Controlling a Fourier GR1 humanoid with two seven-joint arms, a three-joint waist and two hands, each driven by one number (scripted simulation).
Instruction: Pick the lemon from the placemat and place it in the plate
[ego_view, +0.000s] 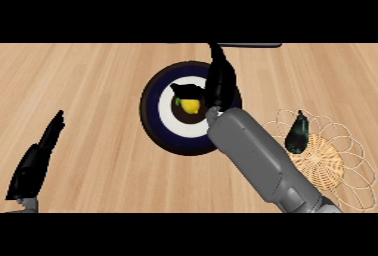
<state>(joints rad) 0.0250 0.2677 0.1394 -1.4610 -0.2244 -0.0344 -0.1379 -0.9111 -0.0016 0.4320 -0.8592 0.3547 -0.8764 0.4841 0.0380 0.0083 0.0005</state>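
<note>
Right forearm, its hand open beside lemon over plate.

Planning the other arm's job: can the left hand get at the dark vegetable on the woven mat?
Probably not. The left hand rests far left, the dark vegetable lies far right on the woven mat, and the right forearm, right hand open beside the lemon over the plate, crosses between.

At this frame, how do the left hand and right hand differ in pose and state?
The right hand is out over the plate, while the left hand rests near the view's left edge over the wooden counter. The right hand's fingers stretch out past the lemon; the left hand is open, fingers up, holding nothing. Both are black.
</note>
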